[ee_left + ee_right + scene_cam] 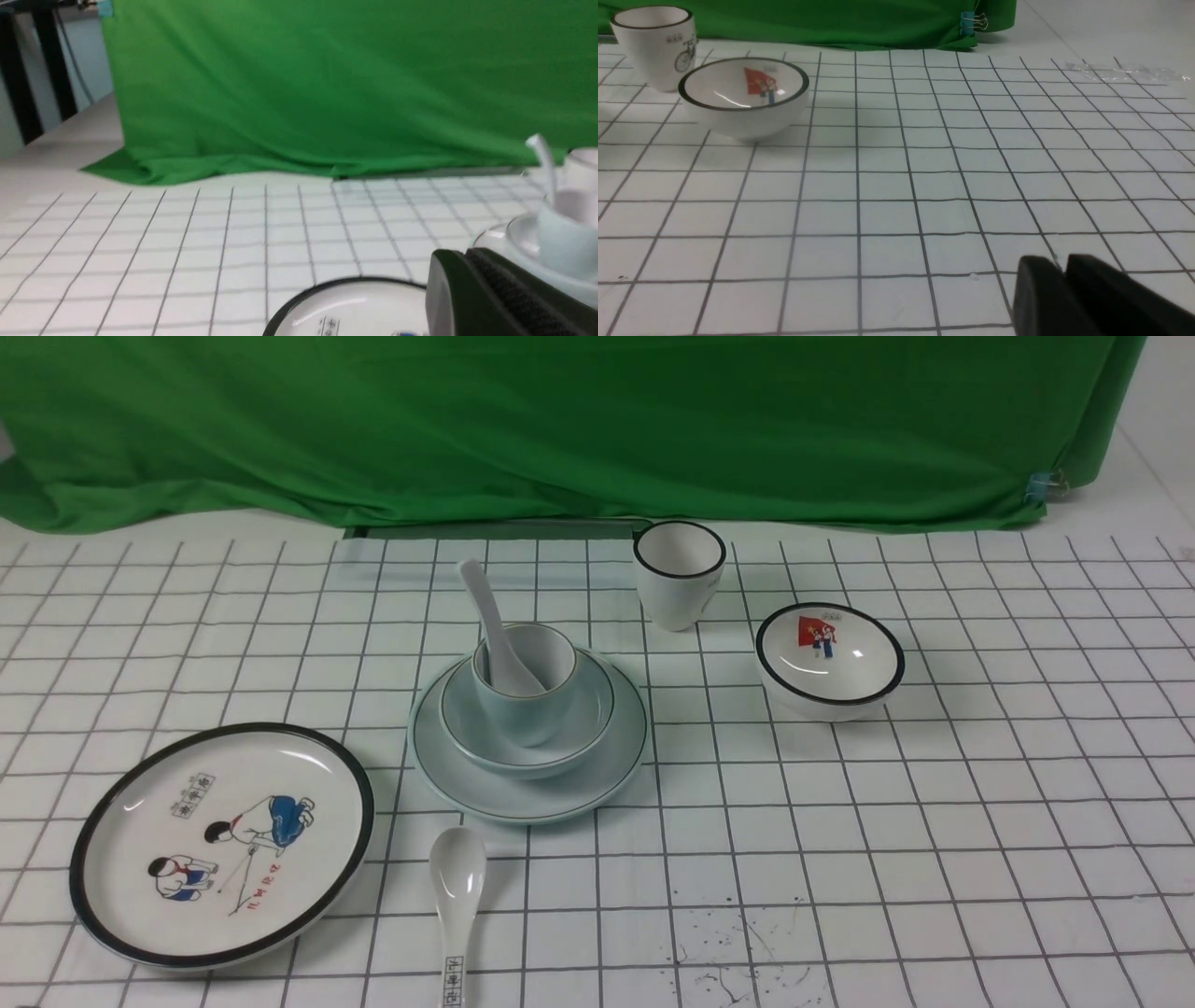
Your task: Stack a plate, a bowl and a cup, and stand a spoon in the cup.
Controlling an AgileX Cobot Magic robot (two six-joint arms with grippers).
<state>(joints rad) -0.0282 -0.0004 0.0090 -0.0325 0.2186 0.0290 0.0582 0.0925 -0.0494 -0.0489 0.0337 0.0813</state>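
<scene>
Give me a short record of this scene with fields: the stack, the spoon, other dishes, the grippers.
stack: cup in bowl, bowl on plate
spoon: spoon stands in the cup, handle leaning away from the robot
other dishes: cartoon plate, printed spoon, black-rimmed cup, flag bowl, all apart from the stack
left gripper: left gripper shut, empty
right gripper: right gripper, jaws slightly apart, holding nothing

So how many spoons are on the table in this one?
2. One plain white spoon stands in the pale cup on the stacked bowl and plate. The other spoon, with printed characters on its handle, lies flat nearer the robot. None appear hidden.
</scene>
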